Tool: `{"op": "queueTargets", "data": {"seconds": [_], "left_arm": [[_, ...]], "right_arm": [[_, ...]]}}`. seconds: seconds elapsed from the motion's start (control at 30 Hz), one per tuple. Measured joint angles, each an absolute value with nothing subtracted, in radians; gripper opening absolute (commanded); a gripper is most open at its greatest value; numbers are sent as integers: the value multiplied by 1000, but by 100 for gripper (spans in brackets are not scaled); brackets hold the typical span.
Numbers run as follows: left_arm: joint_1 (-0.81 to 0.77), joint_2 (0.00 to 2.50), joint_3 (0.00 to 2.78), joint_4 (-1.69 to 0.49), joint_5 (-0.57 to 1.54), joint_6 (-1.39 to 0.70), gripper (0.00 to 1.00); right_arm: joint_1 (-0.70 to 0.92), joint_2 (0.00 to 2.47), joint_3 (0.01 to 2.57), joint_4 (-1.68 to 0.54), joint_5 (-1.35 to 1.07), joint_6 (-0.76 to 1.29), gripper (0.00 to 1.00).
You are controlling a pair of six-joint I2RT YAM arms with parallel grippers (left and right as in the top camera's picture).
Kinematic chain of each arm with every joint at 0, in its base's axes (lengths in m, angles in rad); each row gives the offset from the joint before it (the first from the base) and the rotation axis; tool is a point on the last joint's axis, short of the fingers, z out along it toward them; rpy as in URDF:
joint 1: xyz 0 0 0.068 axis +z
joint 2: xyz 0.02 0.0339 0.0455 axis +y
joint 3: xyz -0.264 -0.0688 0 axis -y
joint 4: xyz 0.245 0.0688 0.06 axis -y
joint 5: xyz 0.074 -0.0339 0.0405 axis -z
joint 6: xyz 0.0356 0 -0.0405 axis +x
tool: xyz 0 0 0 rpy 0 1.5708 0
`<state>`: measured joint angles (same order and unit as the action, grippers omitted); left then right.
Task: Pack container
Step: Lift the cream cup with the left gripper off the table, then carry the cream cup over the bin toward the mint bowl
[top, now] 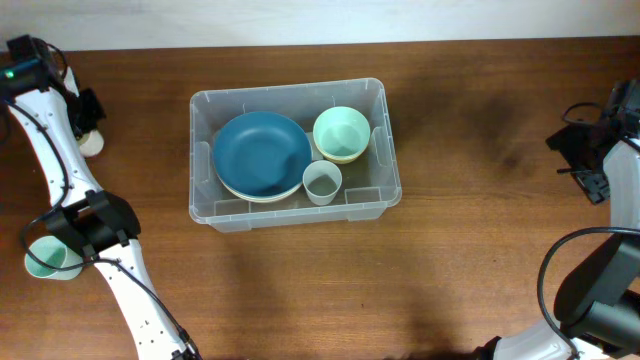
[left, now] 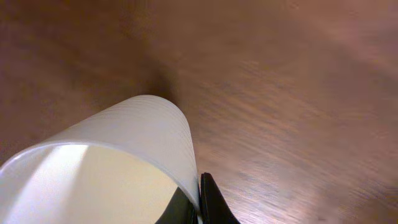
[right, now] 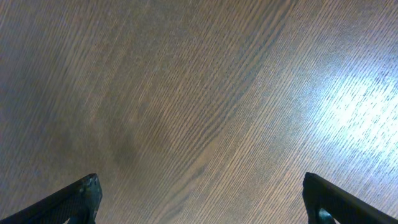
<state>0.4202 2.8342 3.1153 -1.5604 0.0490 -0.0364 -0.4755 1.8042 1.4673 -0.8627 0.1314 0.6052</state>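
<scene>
The container (top: 380, 92), a large clear bin, stands at the table's middle. It holds a blue plate (top: 262, 153) on a cream plate, a pale green bowl (top: 341, 133) and a small cup (top: 322, 182). My left gripper (top: 86, 122) is at the far left, apart from the bin. It is shut on the rim of a cream-white cup (top: 91, 144), which also shows in the left wrist view (left: 134, 140) with the jaws (left: 198, 202) pinching its wall. My right gripper (top: 585, 160) is open and empty over bare wood at the far right, and shows in the right wrist view (right: 199, 186).
A mint-green cup (top: 42, 260) sits on the table at the left edge, partly under my left arm's elbow (top: 95, 225). The wooden table's back edge runs along the top of the overhead view.
</scene>
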Motion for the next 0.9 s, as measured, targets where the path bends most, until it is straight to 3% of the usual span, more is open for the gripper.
{"op": "queueTargets", "data": {"seconds": [0.17, 0.4, 0.63, 0.9], "left_arm": [[367, 2669, 3115, -1563, 128, 19, 1], [68, 2360, 3140, -1649, 179, 88, 1], [-182, 2351, 3111, -1687, 188, 111, 1], [-356, 2351, 3051, -1686, 216, 109, 1]], "right_arm": [[-476, 1804, 1467, -863, 131, 606, 99], [-476, 1804, 1467, -863, 131, 605, 99], [-476, 1804, 1467, -863, 132, 606, 99], [-476, 1804, 1467, -863, 131, 606, 99]]}}
